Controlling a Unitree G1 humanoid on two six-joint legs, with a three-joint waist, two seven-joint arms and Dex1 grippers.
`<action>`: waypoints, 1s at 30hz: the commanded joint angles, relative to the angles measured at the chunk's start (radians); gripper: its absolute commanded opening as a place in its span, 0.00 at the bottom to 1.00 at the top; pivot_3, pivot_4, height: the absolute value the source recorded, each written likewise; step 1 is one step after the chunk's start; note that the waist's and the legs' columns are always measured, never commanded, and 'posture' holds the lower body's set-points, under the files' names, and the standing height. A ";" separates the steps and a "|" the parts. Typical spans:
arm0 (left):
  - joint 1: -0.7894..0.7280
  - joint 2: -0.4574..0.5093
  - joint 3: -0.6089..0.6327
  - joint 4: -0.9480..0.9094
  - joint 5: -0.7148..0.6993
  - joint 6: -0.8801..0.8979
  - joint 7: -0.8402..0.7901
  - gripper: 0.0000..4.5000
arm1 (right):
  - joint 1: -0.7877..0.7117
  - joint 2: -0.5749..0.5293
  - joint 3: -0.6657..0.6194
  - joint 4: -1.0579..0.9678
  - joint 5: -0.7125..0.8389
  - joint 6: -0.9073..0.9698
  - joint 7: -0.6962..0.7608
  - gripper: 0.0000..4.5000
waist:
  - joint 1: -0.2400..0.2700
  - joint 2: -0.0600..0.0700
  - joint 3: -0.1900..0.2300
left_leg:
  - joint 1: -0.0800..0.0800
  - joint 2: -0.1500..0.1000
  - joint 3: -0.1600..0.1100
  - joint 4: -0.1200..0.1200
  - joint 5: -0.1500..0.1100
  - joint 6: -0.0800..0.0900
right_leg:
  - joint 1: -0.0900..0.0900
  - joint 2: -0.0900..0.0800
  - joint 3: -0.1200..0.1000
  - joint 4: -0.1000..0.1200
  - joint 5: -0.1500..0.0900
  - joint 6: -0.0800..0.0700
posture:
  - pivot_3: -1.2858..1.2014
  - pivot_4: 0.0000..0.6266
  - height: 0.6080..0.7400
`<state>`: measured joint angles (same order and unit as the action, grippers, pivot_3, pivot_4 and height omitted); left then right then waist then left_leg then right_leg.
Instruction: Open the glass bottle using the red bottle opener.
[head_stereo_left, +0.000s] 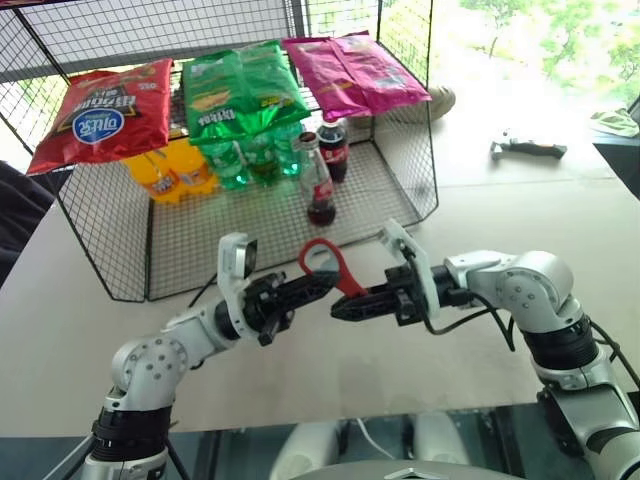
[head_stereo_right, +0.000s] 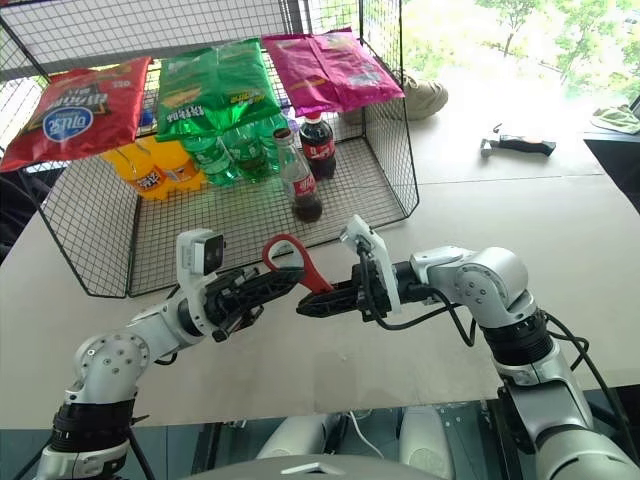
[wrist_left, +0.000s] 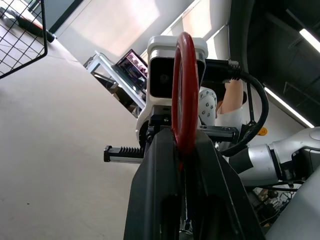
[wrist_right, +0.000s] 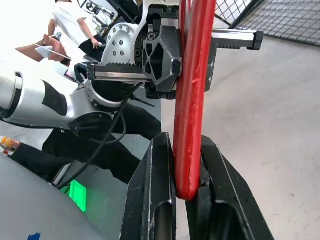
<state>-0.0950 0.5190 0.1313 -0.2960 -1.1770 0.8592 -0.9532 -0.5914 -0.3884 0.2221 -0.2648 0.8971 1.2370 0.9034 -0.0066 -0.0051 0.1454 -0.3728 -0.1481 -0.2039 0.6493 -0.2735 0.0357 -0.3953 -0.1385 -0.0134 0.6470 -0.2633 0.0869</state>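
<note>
Nearest the robot, both arms meet in mid-air above the pale tabletop (head_stereo_left: 480, 400). The left gripper (head_stereo_left: 322, 284) and the right gripper (head_stereo_left: 342, 306), each a pair of black fingers, point toward one another and are both clamped on the small flat red bottle opener (head_stereo_left: 330, 266). The left wrist view has the left fingers closed around the opener just below its rounded loop; the right wrist view has the right fingers pinching the tapering handle end. The loop head stands up between the two grippers, tilted a little toward the robot's left.

Farther back stands a black wire-mesh rack (head_stereo_left: 405, 190) that opens toward the robot. Just inside its mouth, upright on the mesh floor, is the slim clear glass bottle of dark cola with a long narrow neck and a red label (head_stereo_left: 317, 184). Its top is too small to read, but nothing has been brought to it, so it is presumably unopened. Close behind it sits a shorter dark cola bottle with a red screw cap (head_stereo_left: 334, 148), then green (head_stereo_left: 240, 160) and orange (head_stereo_left: 170, 172) soft-drink bottles. On top of the rack lie red (head_stereo_left: 105, 112), green (head_stereo_left: 243, 90) and pink (head_stereo_left: 352, 72) snack bags.

So the opener is secured, seemingly mid-handover between the hands. Grasping the bottle, hooking the loop under its cap and levering it off all remain.
</note>
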 joint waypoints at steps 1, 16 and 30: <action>0.019 0.012 -0.034 -0.018 0.064 -0.011 0.006 0.08 | -0.031 0.018 -0.020 -0.048 0.038 -0.018 0.008 0.00 | -0.001 0.000 0.000 | 0.000 0.000 0.000 0.000 0.000 0.000 | 0.000 0.000 0.000 0.000 0.000 0.000 | 0.52 0.24 1.00; 0.083 -0.036 0.047 -0.032 0.208 -0.200 0.071 0.99 | 0.102 -0.027 -0.086 -0.016 -0.196 -0.290 -0.130 0.00 | -0.001 0.000 0.000 | -0.001 0.000 0.002 0.000 0.000 0.001 | -0.001 0.000 0.001 -0.001 0.001 0.001 | 0.52 0.24 1.00; -0.257 -0.210 -0.009 0.369 0.825 -0.891 0.302 0.99 | 0.149 0.107 -0.175 0.073 -0.582 -0.896 -0.427 0.00 | 0.021 -0.001 0.000 | -0.001 0.001 0.006 0.002 0.000 0.000 | -0.002 0.005 0.002 -0.002 0.005 0.002 | 0.52 0.24 1.00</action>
<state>-0.3019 0.3161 0.1377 0.0053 -0.4197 0.0695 -0.6794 -0.4356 -0.2915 0.0416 -0.1536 0.3479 0.4109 0.4940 0.0145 -0.0060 0.1452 -0.3748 -0.1468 -0.1981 0.6522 -0.2737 0.0361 -0.3973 -0.1326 -0.0115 0.6447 -0.2581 0.0892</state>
